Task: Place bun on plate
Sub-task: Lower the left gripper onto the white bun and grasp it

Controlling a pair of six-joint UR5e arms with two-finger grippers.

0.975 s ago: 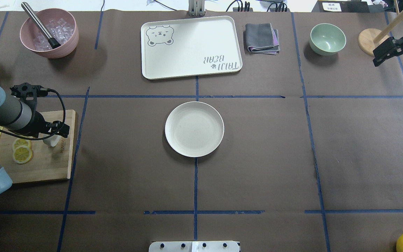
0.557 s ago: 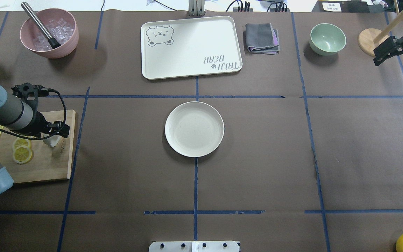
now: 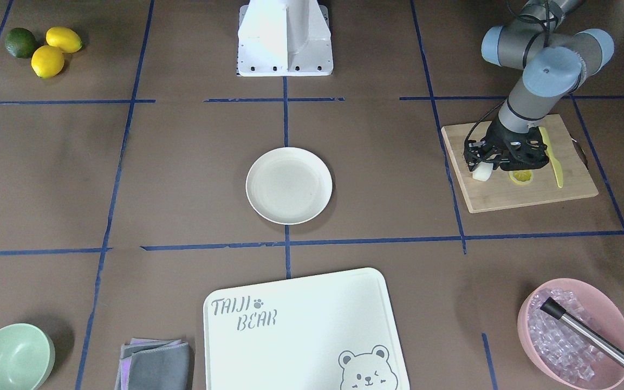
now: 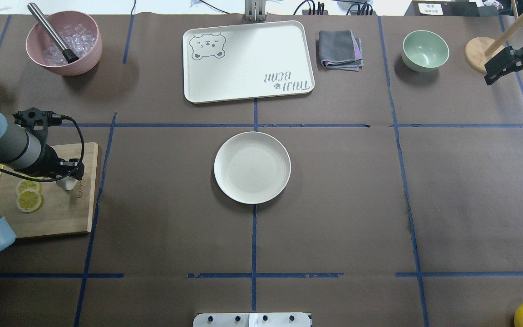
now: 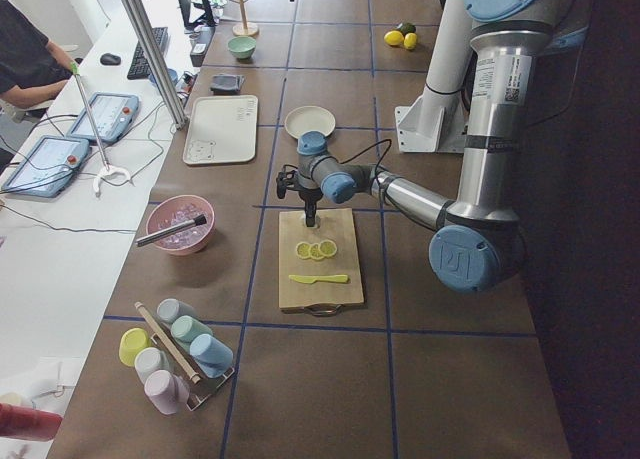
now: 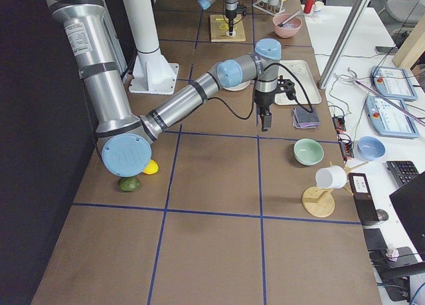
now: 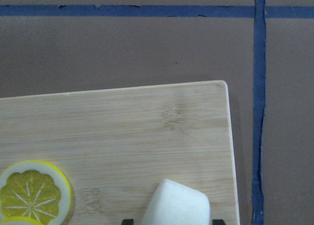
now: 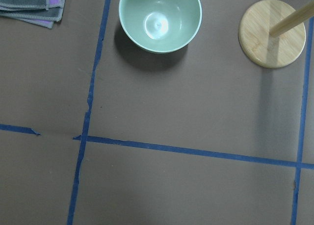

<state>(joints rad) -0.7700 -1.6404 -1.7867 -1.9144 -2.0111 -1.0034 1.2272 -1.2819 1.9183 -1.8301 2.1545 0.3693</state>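
The bun, a small white lump, sits near the corner of the wooden cutting board. From overhead only part of the bun shows under the wrist. My left gripper comes down over it, and a black fingertip shows close on each side in the left wrist view, but it is still closing around the bun. From across the table the bun rests on the board under the left gripper. The round cream plate lies bare at the table's middle. My right gripper hangs open at the far right, holding nothing.
Lemon slices and a yellow knife share the board. Along the far edge stand a pink bowl of ice, the bear-printed board, a folded cloth, a mint-green bowl and a wooden stand.
My left gripper has stayed in place over the bun and begun to close. The right arm has barely moved.
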